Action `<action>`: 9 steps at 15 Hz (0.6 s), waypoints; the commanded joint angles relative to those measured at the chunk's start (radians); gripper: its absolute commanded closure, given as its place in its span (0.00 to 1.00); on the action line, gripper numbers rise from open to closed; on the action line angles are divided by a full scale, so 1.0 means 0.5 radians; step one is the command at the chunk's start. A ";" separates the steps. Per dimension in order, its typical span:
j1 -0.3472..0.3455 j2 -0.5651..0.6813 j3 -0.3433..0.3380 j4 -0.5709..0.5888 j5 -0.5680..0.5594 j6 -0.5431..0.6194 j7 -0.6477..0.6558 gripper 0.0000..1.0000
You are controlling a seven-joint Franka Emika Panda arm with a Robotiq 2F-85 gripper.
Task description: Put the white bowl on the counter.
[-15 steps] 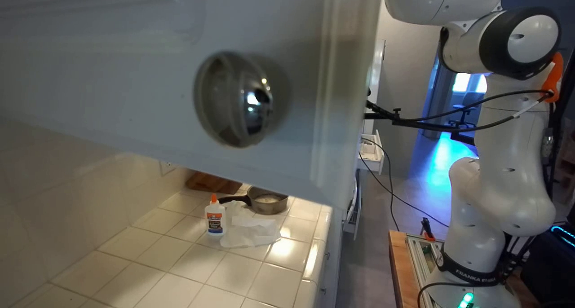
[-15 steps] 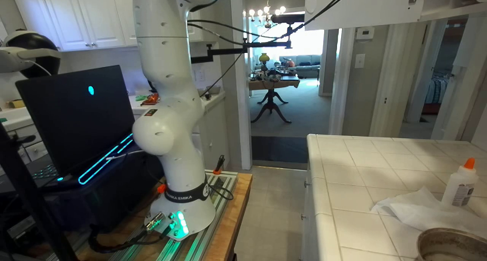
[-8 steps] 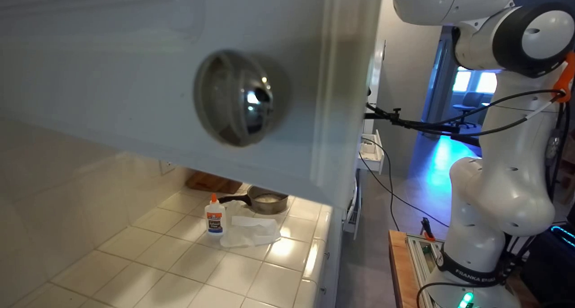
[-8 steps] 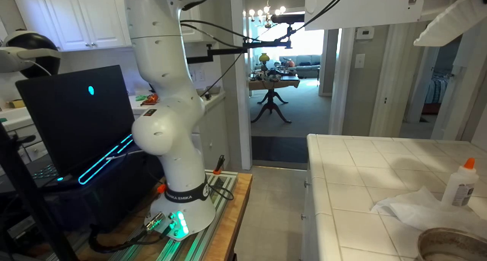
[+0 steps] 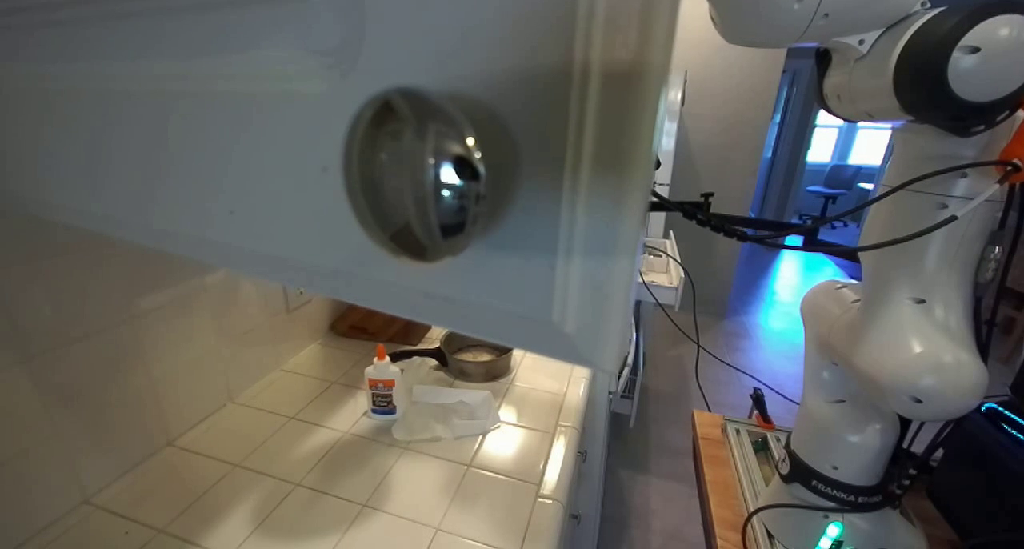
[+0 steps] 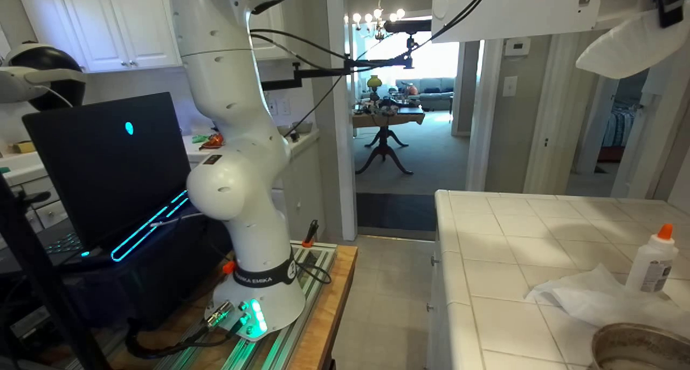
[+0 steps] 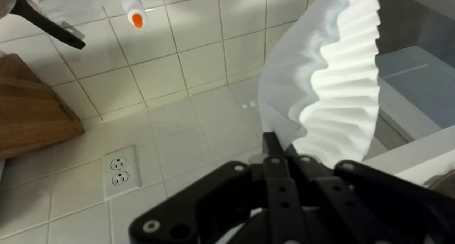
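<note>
The white bowl [image 7: 330, 77] has thin pleated walls and hangs tilted in my gripper [image 7: 280, 141], whose two black fingertips are closed on its rim. In an exterior view the bowl [image 6: 628, 46] shows at the upper right, well above the counter, with part of my black gripper [image 6: 670, 15] at its upper edge. The counter [image 6: 517, 251] has square off-white tiles. It also shows in an exterior view [image 5: 320, 473] and at the top of the wrist view [image 7: 199, 23]. The bowl and gripper are hidden behind the cabinet door in that exterior view.
An open cabinet door [image 5: 512, 293] with a round metal knob hangs over the counter. On the counter stand a glue bottle [image 6: 652, 262], crumpled white paper [image 6: 598, 294], a dark pan [image 6: 641, 340] and a wooden block [image 7: 35, 109]. The open cabinet's edge [image 7: 419, 155] lies right of the bowl.
The bowl has come into view at the upper right of an exterior view, moving down and out from the cabinet, its tilt changing. The upper arm has leaned back away from the counter.
</note>
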 commanded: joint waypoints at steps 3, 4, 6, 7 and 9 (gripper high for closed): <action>-0.031 -0.072 -0.015 -0.156 0.097 -0.124 -0.024 1.00; -0.037 -0.068 -0.021 -0.168 0.109 -0.152 -0.034 1.00; -0.049 -0.064 -0.035 -0.205 0.124 -0.193 -0.047 1.00; -0.054 -0.063 -0.042 -0.222 0.126 -0.221 -0.056 1.00; -0.067 -0.063 -0.052 -0.263 0.107 -0.255 -0.070 1.00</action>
